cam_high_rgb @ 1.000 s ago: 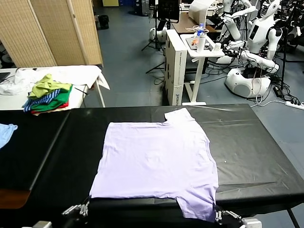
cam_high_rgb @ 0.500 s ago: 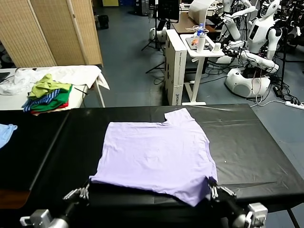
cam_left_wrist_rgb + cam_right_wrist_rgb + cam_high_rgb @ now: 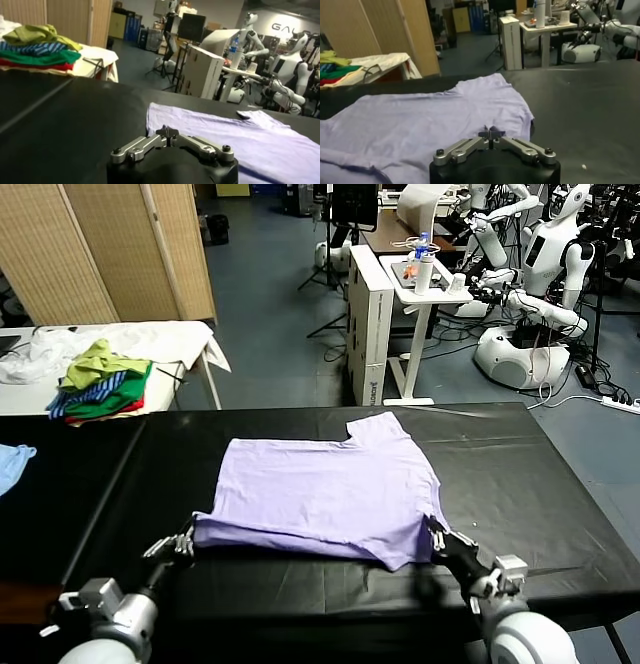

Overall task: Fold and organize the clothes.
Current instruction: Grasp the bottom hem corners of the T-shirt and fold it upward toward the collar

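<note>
Lavender T-shirt (image 3: pixel 325 489) spread on the black tabletop (image 3: pixel 520 494), near hem lifted and doubled back toward the far side. Left gripper (image 3: pixel 183 542) with jaws pinched on the near left corner of the hem, right gripper (image 3: pixel 436 536) with jaws pinched on the near right corner. Partial lettering "GAL" on the far wall in the left wrist view, otherwise nothing legible.

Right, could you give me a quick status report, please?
Left gripper and right gripper shut on the T-shirt near edge, one each side. Far part of shirt flat on black table, near edge held up. Nothing in the way.
</note>
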